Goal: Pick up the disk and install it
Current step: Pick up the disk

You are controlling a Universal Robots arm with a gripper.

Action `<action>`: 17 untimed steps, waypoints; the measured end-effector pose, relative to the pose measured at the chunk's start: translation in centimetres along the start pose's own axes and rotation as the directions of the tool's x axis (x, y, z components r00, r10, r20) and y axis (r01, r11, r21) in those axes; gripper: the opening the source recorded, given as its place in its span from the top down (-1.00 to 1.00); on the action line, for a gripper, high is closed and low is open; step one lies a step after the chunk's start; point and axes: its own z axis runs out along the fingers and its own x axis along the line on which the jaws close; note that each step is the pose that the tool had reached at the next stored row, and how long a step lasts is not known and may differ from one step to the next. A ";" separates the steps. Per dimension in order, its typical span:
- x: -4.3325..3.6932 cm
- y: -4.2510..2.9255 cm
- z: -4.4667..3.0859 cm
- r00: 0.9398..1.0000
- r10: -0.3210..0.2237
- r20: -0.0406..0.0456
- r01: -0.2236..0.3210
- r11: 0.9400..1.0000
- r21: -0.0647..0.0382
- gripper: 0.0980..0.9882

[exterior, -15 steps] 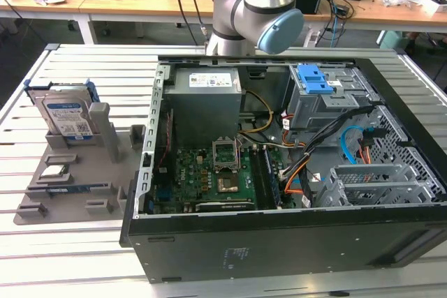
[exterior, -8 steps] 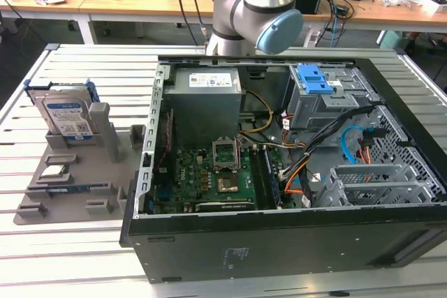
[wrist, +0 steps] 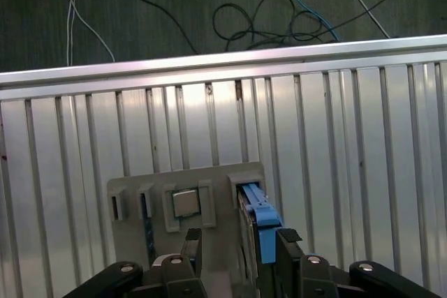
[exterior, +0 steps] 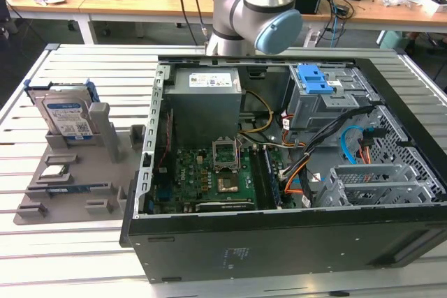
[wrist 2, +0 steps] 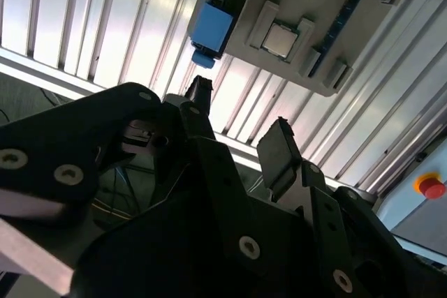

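Our gripper [wrist: 241,236] hangs wide open and empty over the disk [exterior: 68,115], which stands upright in its grey holder [exterior: 77,172] on the tabletop [exterior: 63,256].

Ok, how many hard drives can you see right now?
1. The disk stands on edge in the grey holder on the table, at the exterior view's left, outside the computer case. More could be hidden in the case's bays.
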 end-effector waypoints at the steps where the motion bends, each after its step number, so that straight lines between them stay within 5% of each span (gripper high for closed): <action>1: -0.23 -0.10 0.00 1.000 0.000 0.000 0.000 1.000 0.000 0.00; 17: -2.51 -1.87 0.07 1.000 0.000 0.000 0.000 1.000 0.000 0.00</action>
